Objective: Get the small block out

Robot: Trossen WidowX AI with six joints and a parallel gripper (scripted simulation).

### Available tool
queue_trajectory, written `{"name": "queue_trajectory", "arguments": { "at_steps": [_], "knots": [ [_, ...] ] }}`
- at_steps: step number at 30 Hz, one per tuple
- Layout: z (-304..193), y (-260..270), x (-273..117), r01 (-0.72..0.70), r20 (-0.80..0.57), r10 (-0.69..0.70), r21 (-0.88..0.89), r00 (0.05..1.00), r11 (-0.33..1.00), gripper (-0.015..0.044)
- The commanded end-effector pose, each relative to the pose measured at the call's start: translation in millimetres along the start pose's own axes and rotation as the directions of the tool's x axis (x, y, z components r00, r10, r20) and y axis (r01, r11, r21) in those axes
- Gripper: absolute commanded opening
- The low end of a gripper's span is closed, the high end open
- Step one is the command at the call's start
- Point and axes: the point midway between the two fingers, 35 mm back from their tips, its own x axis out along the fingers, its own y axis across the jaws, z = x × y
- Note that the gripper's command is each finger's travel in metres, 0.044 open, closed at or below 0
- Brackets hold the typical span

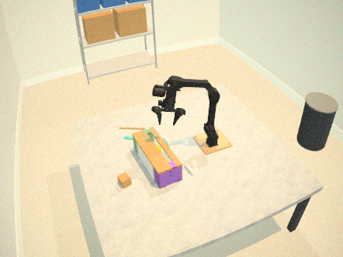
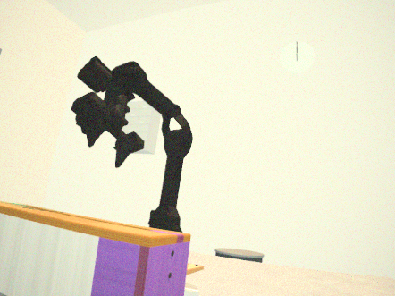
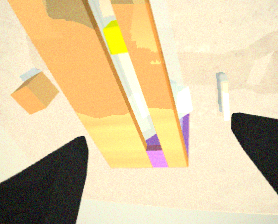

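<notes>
One small yellow block (image 3: 115,39), likely light and rigid: grip flat sides; pincer (image 1: 168,116) spread wide, holding nothing.

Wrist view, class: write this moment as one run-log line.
end effector: open, empty, above the box | yellow block: on shelf inside box | orange cube: on table beside box | stage: approach

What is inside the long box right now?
Through the slot in the box, the wrist view shows a yellow block on a pale shelf. The orange top boards hide the rest of the inside.
</notes>
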Motion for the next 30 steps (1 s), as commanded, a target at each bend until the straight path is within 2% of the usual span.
{"name": "queue_trajectory", "arguments": {
  "at_steps": [1, 5, 30],
  "knots": [
    [42.8, 4.7, 49.0, 0.213, 0.021, -0.212, -0.070, 0.977, 0.974, 0.0400],
    [64.7, 1.2, 74.7, 0.324, 0.014, -0.324, -0.109, 0.946, 0.940, 0.0400],
    [75.8, -2.4, 99.3, 0.326, 0.005, -0.327, -0.103, 0.945, 0.940, 0.0400]
  ]
}}
